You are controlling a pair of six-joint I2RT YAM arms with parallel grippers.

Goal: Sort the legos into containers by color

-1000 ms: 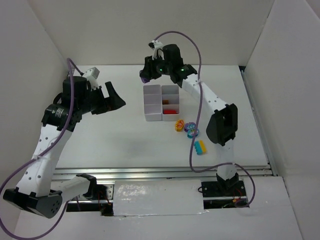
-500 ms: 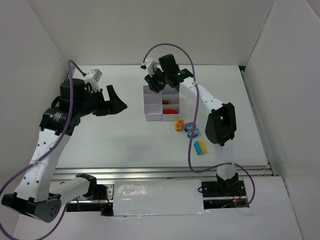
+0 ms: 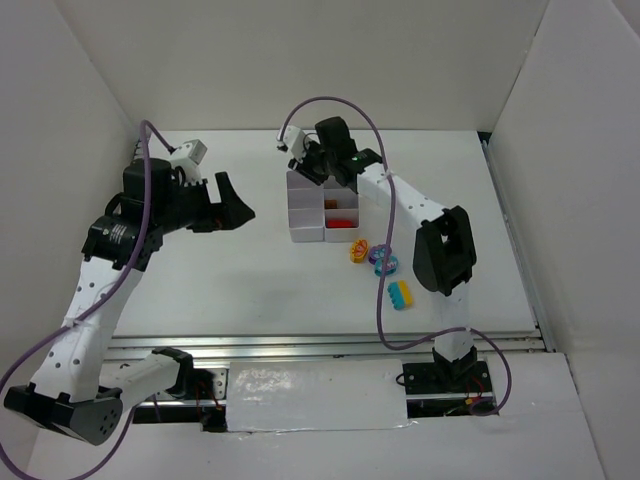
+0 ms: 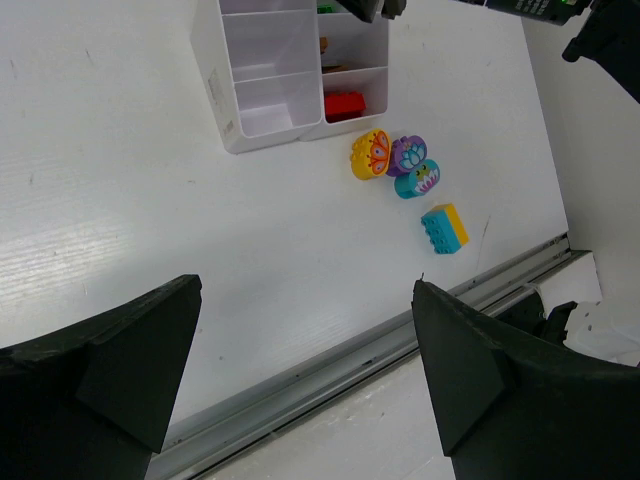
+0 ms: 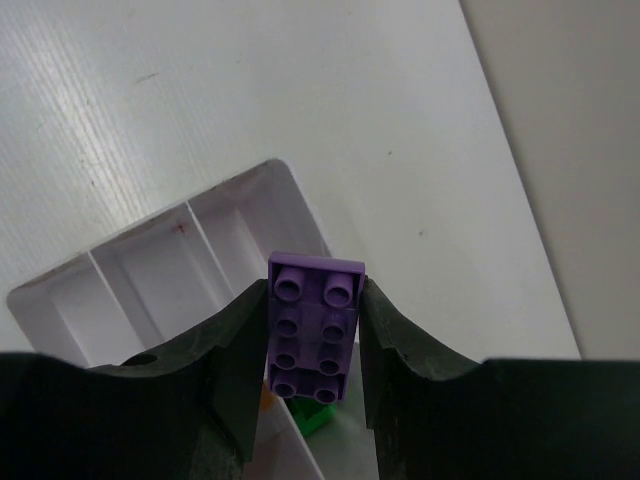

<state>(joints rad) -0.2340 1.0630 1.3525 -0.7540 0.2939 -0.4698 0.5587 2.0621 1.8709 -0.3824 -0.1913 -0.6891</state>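
Observation:
My right gripper [image 5: 314,300] is shut on a purple brick [image 5: 313,325] and holds it above the far end of the white containers [image 5: 180,270]. A green brick [image 5: 320,418] lies in the compartment below it. In the top view the right gripper [image 3: 312,165] hangs over the containers' [image 3: 305,212] far row. A red brick [image 4: 343,104] lies in the near right compartment. Loose on the table are an orange round piece [image 4: 371,155], a purple one [image 4: 407,153], a teal one [image 4: 418,178] and a blue and yellow brick [image 4: 444,228]. My left gripper [image 4: 305,300] is open and empty, held high to the left of the containers [image 4: 260,105].
White walls close in the table at the back and on both sides. A metal rail [image 4: 330,375] runs along the table's near edge. The right arm's purple cable [image 3: 385,130] loops above the containers.
My right gripper has moved with the purple brick from beyond the containers' far left corner to over their far row. The left arm has barely moved.

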